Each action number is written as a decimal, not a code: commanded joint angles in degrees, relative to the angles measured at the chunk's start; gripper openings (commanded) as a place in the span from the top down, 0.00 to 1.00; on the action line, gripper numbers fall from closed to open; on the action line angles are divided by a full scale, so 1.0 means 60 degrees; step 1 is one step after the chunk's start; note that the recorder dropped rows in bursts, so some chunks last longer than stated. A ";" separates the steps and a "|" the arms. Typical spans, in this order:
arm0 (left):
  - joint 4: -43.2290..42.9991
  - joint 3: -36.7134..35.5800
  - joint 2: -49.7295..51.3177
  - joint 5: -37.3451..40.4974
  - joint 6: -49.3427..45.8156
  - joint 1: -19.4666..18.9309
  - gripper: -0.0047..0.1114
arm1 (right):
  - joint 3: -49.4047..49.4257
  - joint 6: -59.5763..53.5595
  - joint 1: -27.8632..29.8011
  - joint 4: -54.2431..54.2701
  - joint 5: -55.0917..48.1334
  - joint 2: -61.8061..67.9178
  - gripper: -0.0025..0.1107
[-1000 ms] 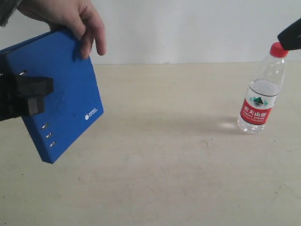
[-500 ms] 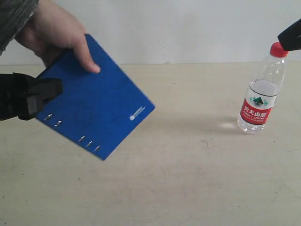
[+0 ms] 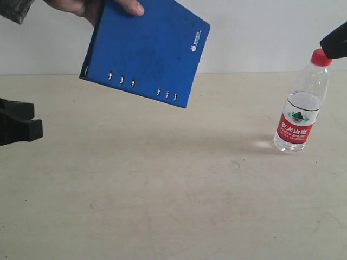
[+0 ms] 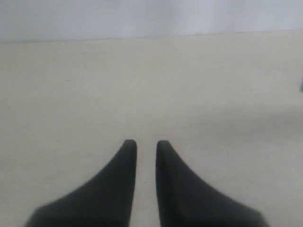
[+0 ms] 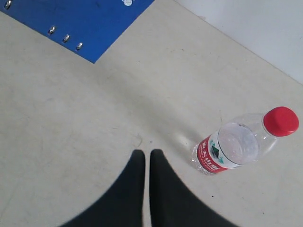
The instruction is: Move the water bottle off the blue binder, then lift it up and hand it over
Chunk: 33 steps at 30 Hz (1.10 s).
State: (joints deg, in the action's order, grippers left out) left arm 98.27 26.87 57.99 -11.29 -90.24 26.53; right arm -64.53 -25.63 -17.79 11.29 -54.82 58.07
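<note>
A person's hand (image 3: pixel 76 5) holds the blue binder (image 3: pixel 143 46) in the air, tilted, above the table's far left. One corner of the binder (image 5: pixel 75 19) also shows in the right wrist view. The water bottle (image 3: pixel 299 108) stands upright on the table at the right, red cap on top. My left gripper (image 3: pixel 33 120) hangs at the left edge, below the binder and apart from it. Its jaws (image 4: pixel 147 144) stand slightly open with only table between them. My right gripper (image 3: pixel 332 44) hovers just above the bottle's cap, shut (image 5: pixel 147 153) and empty, with the bottle (image 5: pixel 236 146) beside it.
The beige table (image 3: pixel 179 189) runs back to a white wall (image 3: pixel 260 32). The person's sleeve (image 3: pixel 13 8) reaches in at the top left corner.
The hand has lifted the binder up and to the right, away from my left gripper, which no longer holds it. The bottle and my right gripper have not moved.
</note>
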 commanded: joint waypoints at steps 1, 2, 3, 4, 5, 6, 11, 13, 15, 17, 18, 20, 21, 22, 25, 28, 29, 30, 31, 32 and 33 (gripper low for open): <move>-0.3335 -0.0019 0.1245 -0.1629 0.0652 -0.0012 0.90 | -0.0027 0.0227 -0.0010 -0.0020 -0.0001 -0.0050 0.98; -0.4042 -0.0019 0.1863 -0.2749 0.0990 -0.0084 0.90 | -0.0027 0.0225 -0.0010 0.0004 -0.0001 -0.0050 0.98; -0.3916 -0.0019 0.2177 -0.3414 0.0990 -0.0203 0.90 | -0.0027 0.0225 -0.0010 0.0004 -0.0001 -0.0050 0.98; -0.3580 -0.0019 0.2673 -0.4719 0.0990 -0.0588 0.90 | -0.0027 0.0225 -0.0010 0.0004 -0.0001 -0.0050 0.98; -0.3487 -0.0019 0.2869 -0.5179 0.0990 -0.0911 0.90 | -0.0027 0.0225 -0.0010 0.0018 -0.0001 -0.0050 0.98; -0.3423 -0.0019 0.2981 -0.5482 0.1007 -0.1272 0.90 | -0.0027 0.0225 -0.0010 0.0018 -0.0001 -0.0050 0.98; -0.2282 -0.0019 0.1720 -0.6121 0.0943 -0.2548 0.90 | -0.0027 0.0208 -0.0010 0.0020 -0.0001 -0.0050 0.98; -0.2024 -0.0019 -0.0352 -0.5766 -0.0610 -0.2572 0.90 | -0.0027 0.0186 -0.0010 0.0020 -0.0001 -0.0050 0.98; -0.1455 -0.0019 -0.2715 -0.4488 -0.2394 -0.2572 0.90 | -0.0027 0.0143 -0.0010 0.0020 0.0018 -0.0050 0.98; 0.0279 -0.0069 -0.5043 -0.2448 -0.4182 -0.2572 0.90 | -0.0027 0.0014 -0.0010 0.0020 0.0018 -0.0050 0.98; 0.0279 -0.0214 -0.5787 -0.1957 -0.3858 -0.2551 0.90 | -0.0027 0.0009 -0.0010 0.0044 0.0031 -0.0050 0.98; 0.0279 -0.0435 -0.7128 -0.1416 -0.2985 -0.2551 0.90 | -0.0027 0.0009 -0.0010 0.0072 0.0031 -0.0050 0.98; 0.0279 -0.0575 -0.7659 -0.1291 -0.2380 -0.2551 0.90 | -0.0027 -0.0009 -0.0010 0.0068 0.0031 -0.0050 0.98; 0.0279 -0.0760 -0.8105 -0.1174 -0.1798 -0.2551 0.90 | -0.0027 -0.0036 -0.0010 0.0115 0.0031 -0.0050 0.98; 0.0279 -0.1538 -0.8943 -0.0551 -0.0415 -0.2551 0.90 | -0.0027 -0.0234 -0.0010 0.0388 0.0014 -0.0050 0.98; 0.0279 -0.2772 -0.9130 0.0368 0.0208 -0.2551 0.90 | -0.0027 -0.0408 -0.0010 0.0631 -0.0084 -0.0050 0.98; 0.0279 -0.3136 -0.9110 0.0398 0.0208 -0.2551 0.90 | -0.0027 -0.0491 -0.0010 0.0729 -0.0131 -0.0050 0.98; 0.0279 -0.3576 -0.9040 0.0332 0.0190 -0.2551 0.90 | -0.0027 -0.0537 -0.0010 0.0801 -0.0203 -0.0050 0.98; 0.0279 -0.3960 -0.8977 0.0038 0.0190 -0.2551 0.90 | -0.0027 -0.0569 -0.0010 0.0820 -0.0275 -0.0050 0.98; 0.0279 -0.4244 -0.8936 -0.0213 0.0190 -0.2551 0.90 | -0.0027 -0.0569 -0.0010 0.0820 -0.0377 -0.0050 0.98; 0.0279 -0.4478 -0.8864 -0.0653 0.0190 -0.2551 0.90 | -0.0027 -0.0569 -0.0010 0.0837 -0.0454 -0.0050 0.98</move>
State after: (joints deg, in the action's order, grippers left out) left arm 99.44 4.03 3.85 -11.37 -90.08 11.38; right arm -64.53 -28.35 -17.79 15.65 -56.26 58.07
